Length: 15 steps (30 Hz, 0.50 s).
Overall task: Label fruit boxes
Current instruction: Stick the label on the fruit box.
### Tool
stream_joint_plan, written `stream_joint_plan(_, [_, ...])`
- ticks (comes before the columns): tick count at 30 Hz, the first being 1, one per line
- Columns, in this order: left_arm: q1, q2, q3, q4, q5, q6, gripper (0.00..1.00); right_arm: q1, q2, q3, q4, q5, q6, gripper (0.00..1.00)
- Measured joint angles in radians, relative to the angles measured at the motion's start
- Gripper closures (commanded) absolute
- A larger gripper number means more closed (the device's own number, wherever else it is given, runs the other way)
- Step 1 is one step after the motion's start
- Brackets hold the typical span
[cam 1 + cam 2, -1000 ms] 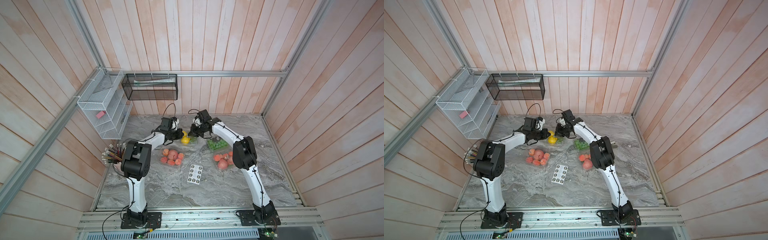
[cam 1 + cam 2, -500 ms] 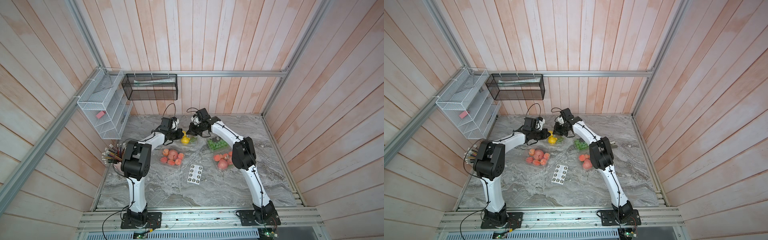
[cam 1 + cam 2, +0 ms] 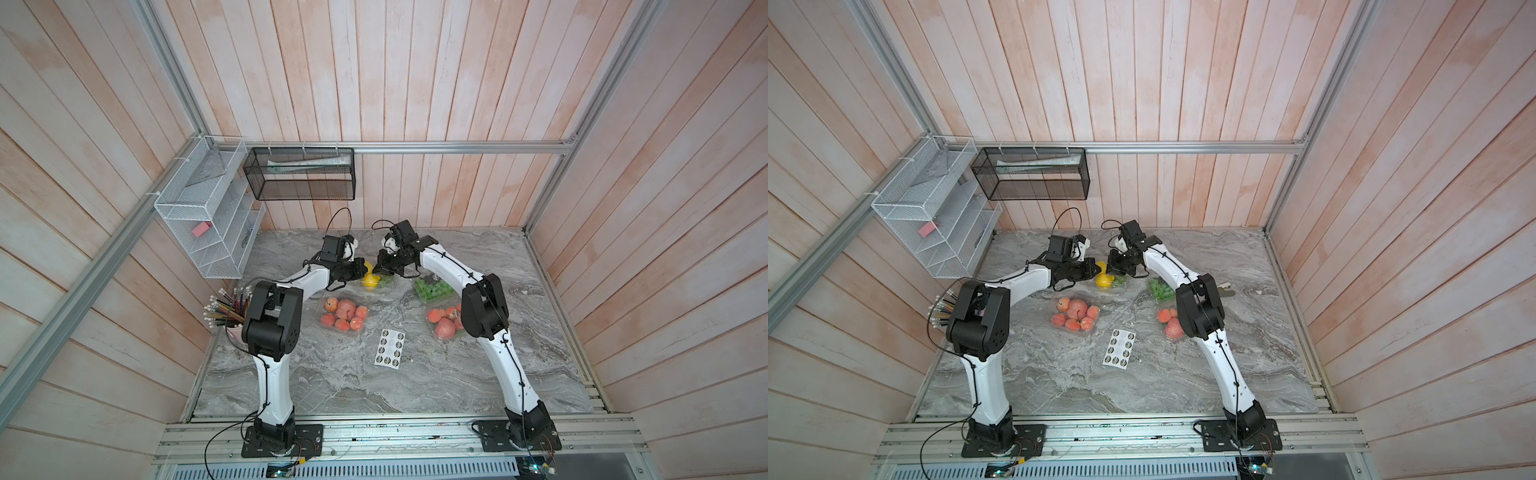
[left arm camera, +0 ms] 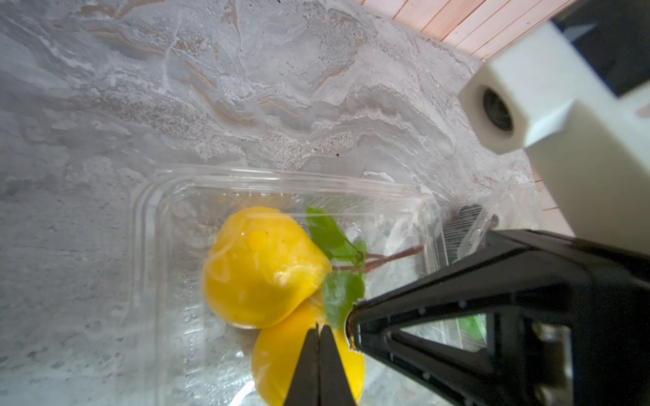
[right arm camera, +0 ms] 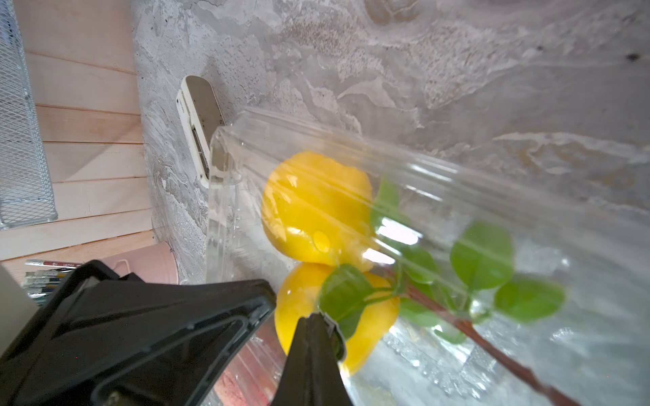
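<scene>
The left gripper (image 4: 318, 332) and right gripper (image 5: 312, 321), both pinched shut, meet almost tip to tip above the yellow fruit box (image 4: 142, 246), with open table (image 3: 478, 249) beyond.

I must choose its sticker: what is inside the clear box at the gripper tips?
Two yellow fruits and a leafy brown twig lie in the clear box. The left gripper covers part of one fruit; whatever lies under the fruit cannot be seen.
</scene>
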Motion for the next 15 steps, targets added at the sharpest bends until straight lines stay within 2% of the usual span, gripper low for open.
stream_joint_plan(15, [0.0, 0.0, 0.0, 0.0, 0.0, 0.0, 0.95, -0.01, -0.029, -0.049, 0.005, 0.003, -0.011, 1.0])
